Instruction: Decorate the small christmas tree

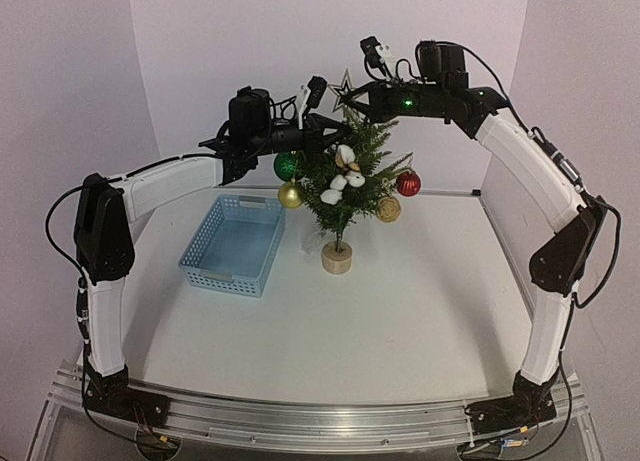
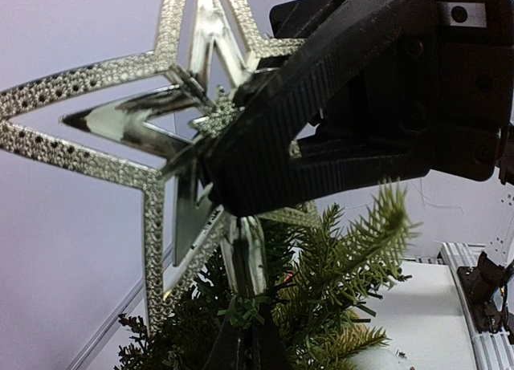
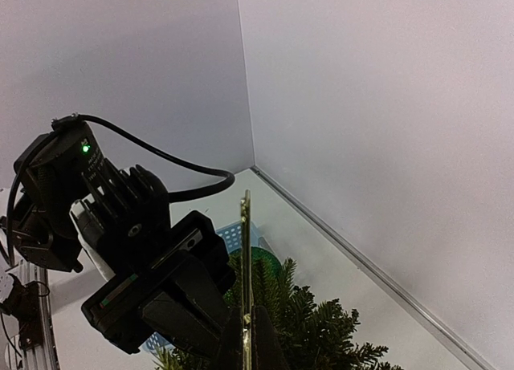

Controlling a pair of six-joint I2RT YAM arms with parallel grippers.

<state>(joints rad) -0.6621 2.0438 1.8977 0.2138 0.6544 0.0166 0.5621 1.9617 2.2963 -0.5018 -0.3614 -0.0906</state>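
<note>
The small christmas tree (image 1: 340,196) stands mid-table on a wooden disc base (image 1: 337,258). It carries green (image 1: 288,165), gold (image 1: 290,194) and red (image 1: 408,184) balls and white cotton bolls. A silver glitter star (image 1: 345,87) sits at its tip. My right gripper (image 1: 356,100) is shut on the star's centre (image 2: 201,121); in the right wrist view the star (image 3: 246,250) shows edge-on between the gripper's (image 3: 250,347) fingers. My left gripper (image 1: 336,133) is shut on the tree's top twig (image 2: 241,310), just below the star's stem (image 2: 245,258).
A blue perforated basket (image 1: 234,244) lies left of the tree. A gold glitter ball (image 1: 388,209) hangs low on the tree's right side. Walls close the table at the back and both sides. The left arm's black wrist (image 3: 136,258) is close beside the right fingers.
</note>
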